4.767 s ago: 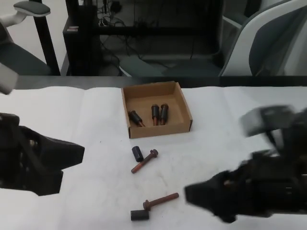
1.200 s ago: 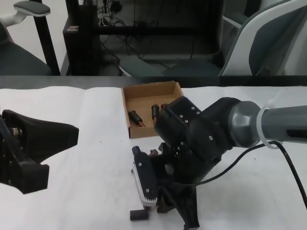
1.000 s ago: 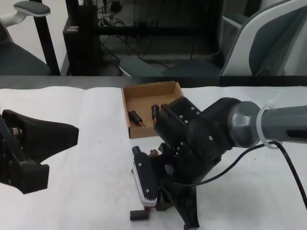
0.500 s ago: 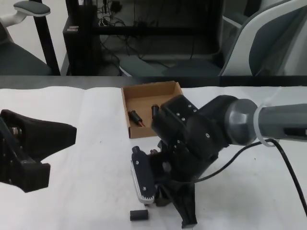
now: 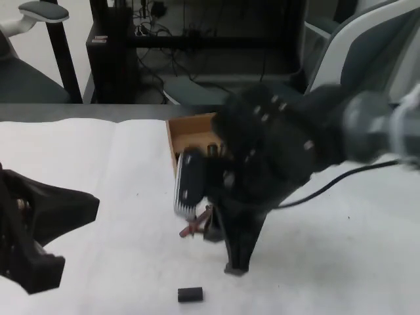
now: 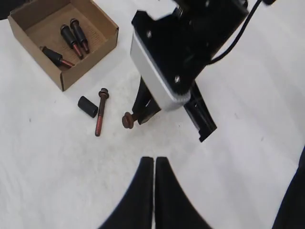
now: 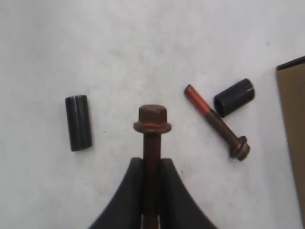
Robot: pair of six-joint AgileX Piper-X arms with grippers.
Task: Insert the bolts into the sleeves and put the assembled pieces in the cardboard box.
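Your left tool [image 6: 154, 160] is closed up empty near the front-left of the bench [image 5: 118, 170], the loose sleeve [image 5: 190, 294] sits by the front edge, and your right tool [image 7: 151, 164] is clamped on a bolt [image 7: 152, 119] by its shank, so I'd say you're still at the gathering step: next, pick up the loose sleeve with your left tool.

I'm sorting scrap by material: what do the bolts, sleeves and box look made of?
Bolt: probably steel, matte coppery-brown coating, flanged head. Sleeve: smooth black, faint sheen; plastic, rubber or coated metal, unclear. Cardboard box: matte brown cardboard, folded walls.
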